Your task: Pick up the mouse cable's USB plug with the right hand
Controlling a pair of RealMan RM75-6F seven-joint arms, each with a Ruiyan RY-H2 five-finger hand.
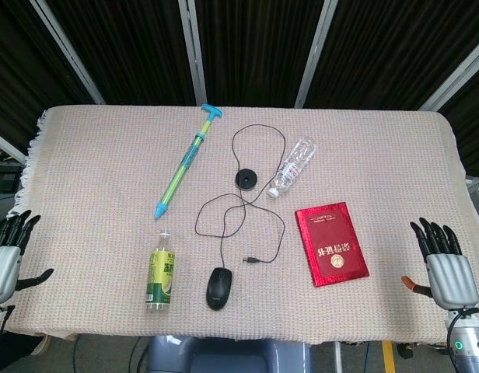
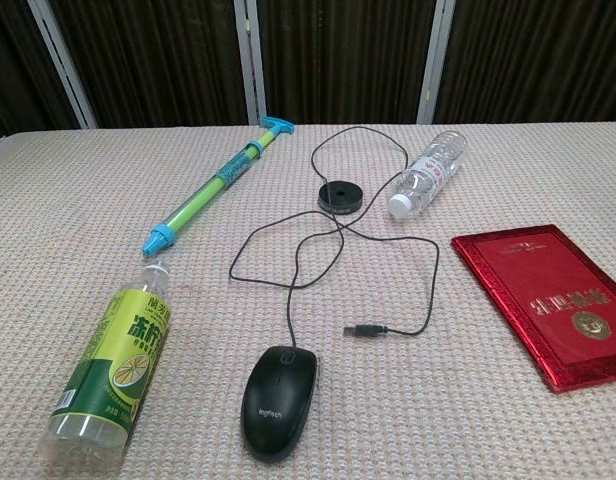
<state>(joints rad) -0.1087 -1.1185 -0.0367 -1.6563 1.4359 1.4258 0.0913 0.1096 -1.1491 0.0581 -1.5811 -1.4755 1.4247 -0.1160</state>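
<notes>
A black mouse lies near the table's front edge. Its thin black cable loops over the cloth and ends in a USB plug, which lies flat just right of the mouse. My right hand hovers at the table's right front corner, fingers spread and holding nothing, far right of the plug. At the left front edge my left hand is likewise spread and empty. Neither hand shows in the chest view.
A red booklet lies between the plug and my right hand. A green-labelled bottle lies left of the mouse. Farther back are a green-blue pump toy, a clear bottle and a black disc.
</notes>
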